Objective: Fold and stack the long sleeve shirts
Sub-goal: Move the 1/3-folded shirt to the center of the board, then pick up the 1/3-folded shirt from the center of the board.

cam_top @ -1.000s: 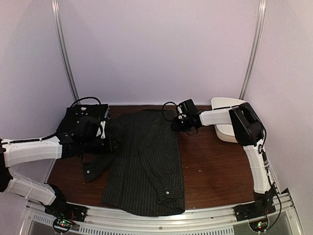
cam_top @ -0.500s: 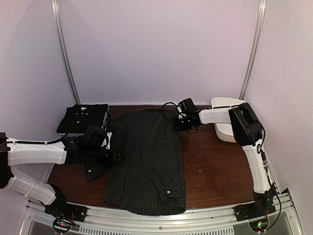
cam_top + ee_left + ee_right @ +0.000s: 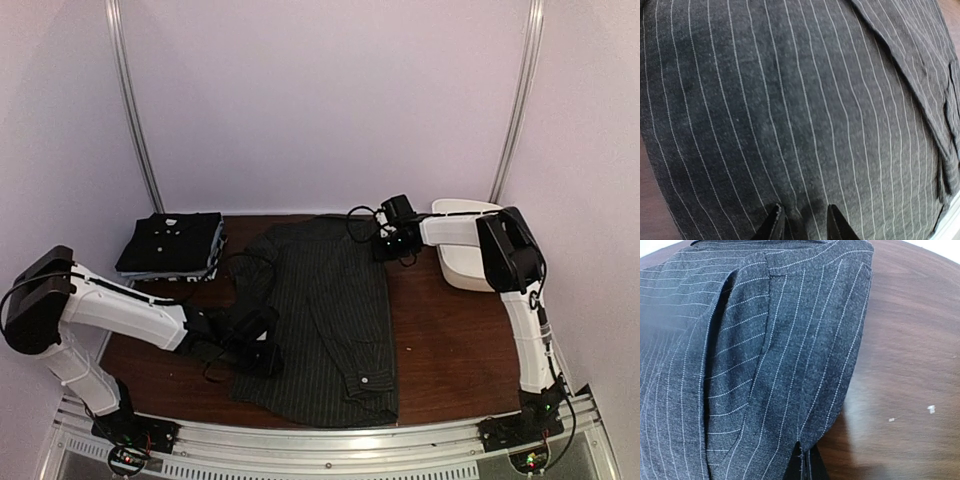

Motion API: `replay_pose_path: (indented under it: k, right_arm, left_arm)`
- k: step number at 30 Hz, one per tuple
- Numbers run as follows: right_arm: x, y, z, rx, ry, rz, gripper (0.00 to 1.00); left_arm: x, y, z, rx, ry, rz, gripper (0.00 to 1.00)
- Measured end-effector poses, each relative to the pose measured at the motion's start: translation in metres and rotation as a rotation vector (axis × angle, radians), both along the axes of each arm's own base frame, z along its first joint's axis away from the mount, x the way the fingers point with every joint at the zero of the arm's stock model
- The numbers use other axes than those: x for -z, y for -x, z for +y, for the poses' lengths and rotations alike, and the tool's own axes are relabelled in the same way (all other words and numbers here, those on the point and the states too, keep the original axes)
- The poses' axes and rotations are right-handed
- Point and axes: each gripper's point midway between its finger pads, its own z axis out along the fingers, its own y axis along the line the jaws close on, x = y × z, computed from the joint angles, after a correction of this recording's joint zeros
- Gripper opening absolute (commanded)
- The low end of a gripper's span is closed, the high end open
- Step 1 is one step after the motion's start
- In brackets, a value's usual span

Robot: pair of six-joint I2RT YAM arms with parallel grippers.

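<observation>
Pinstriped cloth fills most of the scene. The pinstriped shirt (image 3: 325, 320) is spread flat across the middle of the brown table (image 3: 450, 340), collar end toward the upper part of the top view and hem toward the lower edge, with 1 cuff and its pale button lying near the lower right corner of the cloth.

The left gripper (image 3: 262, 355) is set low at the lower left edge of the shirt. In the left wrist view its 2 fingertips (image 3: 774, 226) are seen at the bottom of the frame, a little apart, just above the pinstriped shirt (image 3: 790, 110) with nothing caught between them, so that it is held part open over the cloth.

The right gripper (image 3: 388, 243) is placed at the upper right corner of the shirt. In the right wrist view the corner of the pinstriped shirt (image 3: 780, 355) is drawn down to a point and pinched in the closed jaws at the bottom centre, with bare table (image 3: 900, 365) to the right.

A folded dark shirt (image 3: 172, 245) is seen at the upper left of the table, well apart from both grippers. A white tub (image 3: 465, 262) stands at the upper right, just beside the right arm.
</observation>
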Motion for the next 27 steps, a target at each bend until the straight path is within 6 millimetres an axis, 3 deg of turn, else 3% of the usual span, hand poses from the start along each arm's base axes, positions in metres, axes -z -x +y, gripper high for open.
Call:
replay_pose_path:
  k: [6, 9, 13, 16, 20, 23, 27]
  right_arm:
    - [0.001, -0.012, -0.032, 0.024, 0.045, -0.012, 0.02]
    - [0.0, -0.014, -0.045, 0.035, 0.056, -0.012, 0.13]
    - [0.0, -0.005, -0.056, 0.043, 0.072, 0.006, 0.3]
    - [-0.002, 0.005, -0.06, 0.042, 0.079, 0.024, 0.41]
    - [-0.012, 0.017, -0.063, 0.043, 0.077, 0.037, 0.52]
    - [-0.036, 0.023, -0.061, 0.04, 0.064, 0.005, 0.59]
    - [-0.079, 0.028, -0.057, 0.042, 0.037, -0.067, 0.63]
  left_arm:
    - [-0.001, 0.018, -0.033, 0.039, -0.007, 0.015, 0.3]
    - [-0.001, 0.025, -0.041, 0.046, -0.012, 0.024, 0.29]
    - [-0.001, 0.028, -0.038, 0.032, -0.032, 0.033, 0.32]
    - [-0.007, 0.025, -0.028, 0.01, -0.073, 0.019, 0.37]
    - [-0.04, 0.009, -0.019, -0.043, -0.069, -0.049, 0.43]
    - [-0.069, -0.013, -0.002, -0.118, -0.037, -0.114, 0.45]
    - [-0.098, -0.051, 0.043, -0.265, -0.003, -0.184, 0.5]
